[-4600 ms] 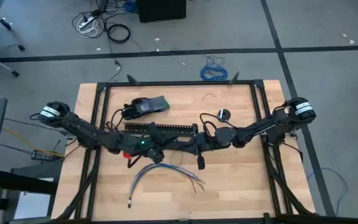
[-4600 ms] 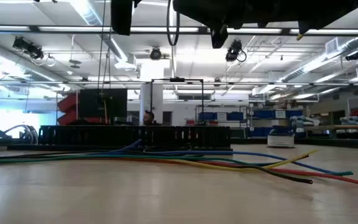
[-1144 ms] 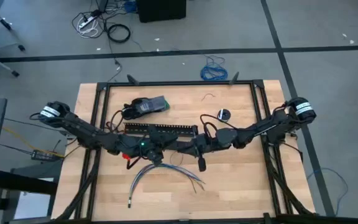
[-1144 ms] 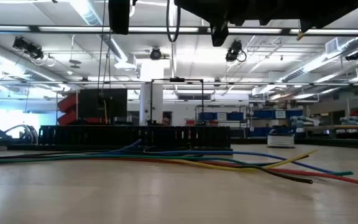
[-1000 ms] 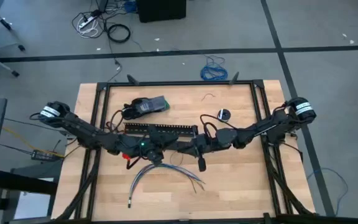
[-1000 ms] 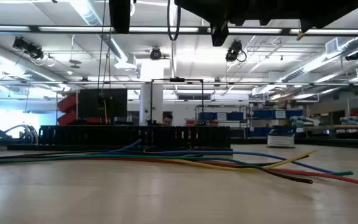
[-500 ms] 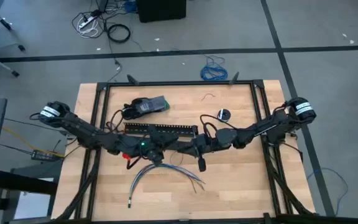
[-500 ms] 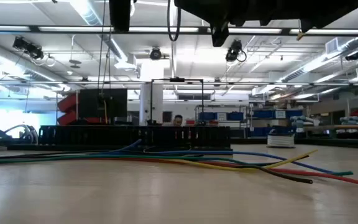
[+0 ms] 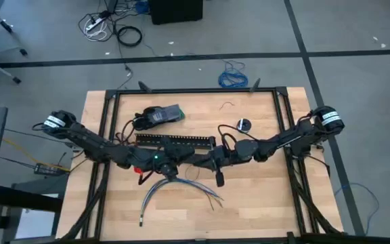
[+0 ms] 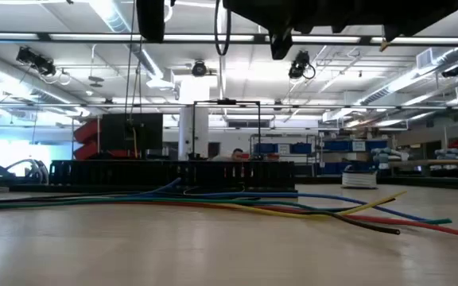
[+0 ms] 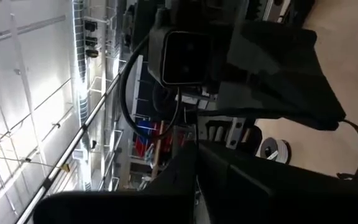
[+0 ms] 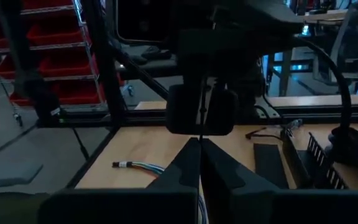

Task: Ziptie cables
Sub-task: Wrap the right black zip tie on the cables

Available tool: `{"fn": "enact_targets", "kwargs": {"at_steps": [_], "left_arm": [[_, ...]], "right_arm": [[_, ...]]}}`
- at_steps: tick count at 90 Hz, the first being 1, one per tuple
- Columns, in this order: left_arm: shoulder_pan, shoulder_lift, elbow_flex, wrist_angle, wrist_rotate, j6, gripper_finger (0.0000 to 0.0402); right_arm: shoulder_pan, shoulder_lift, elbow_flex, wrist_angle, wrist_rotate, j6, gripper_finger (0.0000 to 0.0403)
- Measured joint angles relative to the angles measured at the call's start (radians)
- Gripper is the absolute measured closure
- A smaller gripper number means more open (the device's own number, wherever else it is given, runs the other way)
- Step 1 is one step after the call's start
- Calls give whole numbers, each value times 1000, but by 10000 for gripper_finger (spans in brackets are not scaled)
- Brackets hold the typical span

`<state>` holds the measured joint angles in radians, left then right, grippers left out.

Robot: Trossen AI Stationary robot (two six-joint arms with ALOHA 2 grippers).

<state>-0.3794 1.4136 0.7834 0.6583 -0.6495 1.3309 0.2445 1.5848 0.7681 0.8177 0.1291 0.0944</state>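
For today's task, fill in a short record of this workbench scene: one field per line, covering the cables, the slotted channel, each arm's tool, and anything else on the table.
Cables: loose bundle lying on the wooden table, nearer its front edge, ends splayed
Slotted channel: long black channel behind the cables
Left tool: held above the table's middle, over the cables' arc; appears shut
Right tool: facing the left one closely; fingers meet, with a thin dark strip running out from between them
Other items: dark handheld device and small round black object toward the back
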Motion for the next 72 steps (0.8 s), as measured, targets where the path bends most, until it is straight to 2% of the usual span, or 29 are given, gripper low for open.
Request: {"fn": "enact_targets", "kwargs": {"at_steps": [72], "left_arm": [[8,1,0,-61,4,25,402]], "right_arm": [[-4,1,0,30,-18,44,402]]}}
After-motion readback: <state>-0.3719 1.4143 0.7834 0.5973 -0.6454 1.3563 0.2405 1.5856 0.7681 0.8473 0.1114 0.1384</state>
